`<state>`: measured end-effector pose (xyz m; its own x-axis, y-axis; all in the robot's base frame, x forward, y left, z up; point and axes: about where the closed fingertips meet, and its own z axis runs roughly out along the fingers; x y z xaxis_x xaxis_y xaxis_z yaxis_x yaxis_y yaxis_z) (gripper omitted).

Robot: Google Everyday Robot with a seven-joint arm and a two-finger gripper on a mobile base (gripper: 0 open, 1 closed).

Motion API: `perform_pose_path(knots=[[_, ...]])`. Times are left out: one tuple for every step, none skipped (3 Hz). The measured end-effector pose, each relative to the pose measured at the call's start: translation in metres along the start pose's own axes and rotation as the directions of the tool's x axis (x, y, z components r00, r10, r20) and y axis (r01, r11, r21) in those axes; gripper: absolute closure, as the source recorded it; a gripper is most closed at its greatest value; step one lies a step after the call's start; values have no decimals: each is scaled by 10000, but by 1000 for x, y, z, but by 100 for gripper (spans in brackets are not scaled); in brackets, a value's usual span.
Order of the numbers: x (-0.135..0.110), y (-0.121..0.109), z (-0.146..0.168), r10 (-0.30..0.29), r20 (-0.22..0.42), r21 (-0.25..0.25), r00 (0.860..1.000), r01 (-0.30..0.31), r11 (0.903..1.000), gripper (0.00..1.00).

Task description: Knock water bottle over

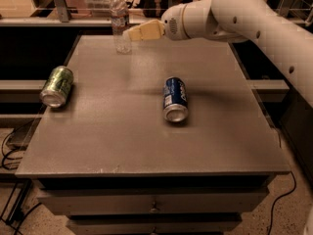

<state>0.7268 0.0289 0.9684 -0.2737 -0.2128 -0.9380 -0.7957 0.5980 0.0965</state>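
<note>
A grey desk (122, 146) is seen from above and in front, and it fills most of the view. A white robot arm (254, 18) reaches in from the upper right corner and stretches leftward over the far edge of the desk. At its end is a beige claw (129, 33) that points left and hangs level above the desk surface. From this angle it reads as a single tapered wedge, so I cannot tell whether the claw is set wide or narrow. It holds nothing.

The water bottle (120, 21) stands upright near the far left corner of the desk. It is clear plastic with a white cap and a pale label band, and it is taller than either can. The tip of the claw overlaps the bottle's right side at about mid-height, just below the label. Whether the two are touching or only very close cannot be told.

A green soda can (57, 85) lies on its side near the left edge of the desk, with its silver end facing the viewer. A blue soda can (174, 99) lies on its side near the middle of the desk, with its silver end also facing forward. The two cans are well apart from each other and from the bottle.

Drawer fronts (154, 208) show below the desk top, and dark cables (10, 151) trail on the floor at the left.
</note>
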Motion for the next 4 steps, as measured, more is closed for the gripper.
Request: perform_pose_path(knots=[[-10,1,25,122,444,-144,9989,-116,9998,0],[-19,-4,51,278,886,-106,9957,-270,9996,0],[-23,-15,74,405,1120,64,9929,-415,9991,0],[-28,-25,97,398,1151,347,9926,-441,9984,0]])
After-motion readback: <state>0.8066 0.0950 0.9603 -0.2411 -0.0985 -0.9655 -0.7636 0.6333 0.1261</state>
